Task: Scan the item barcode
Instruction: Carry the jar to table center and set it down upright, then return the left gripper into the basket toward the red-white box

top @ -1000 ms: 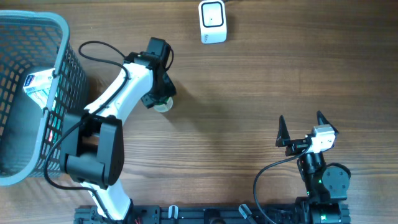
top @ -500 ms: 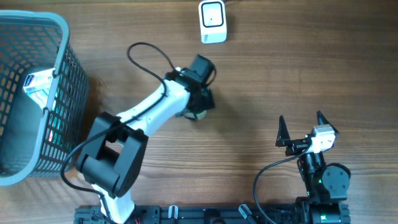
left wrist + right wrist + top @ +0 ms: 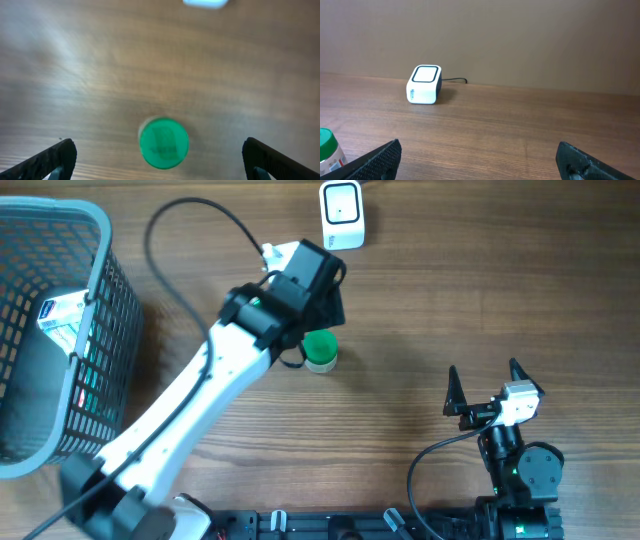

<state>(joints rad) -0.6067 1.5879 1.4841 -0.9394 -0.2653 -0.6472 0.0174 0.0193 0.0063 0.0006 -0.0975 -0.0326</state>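
The item, a small bottle with a green cap (image 3: 320, 350), stands upright on the wooden table below the white barcode scanner (image 3: 342, 215). My left gripper (image 3: 322, 310) hovers over it, open and apart from it. In the left wrist view the green cap (image 3: 163, 142) lies between the widely spread fingers (image 3: 57, 157), and the scanner (image 3: 205, 3) is a blur at the top edge. My right gripper (image 3: 484, 372) rests open and empty at the front right. Its camera shows the scanner (image 3: 424, 84) far ahead and the bottle (image 3: 327, 147) at the left edge.
A grey mesh basket (image 3: 100, 240) stands at the left edge of the table with boxed items (image 3: 60, 315) inside. The scanner's cable runs off the far edge. The left arm's black cable loops above the table beside the basket.
The left arm swung right from beside the basket toward the middle with the bottle. Its jaws opened and let the bottle go, and it now stands free on the table.
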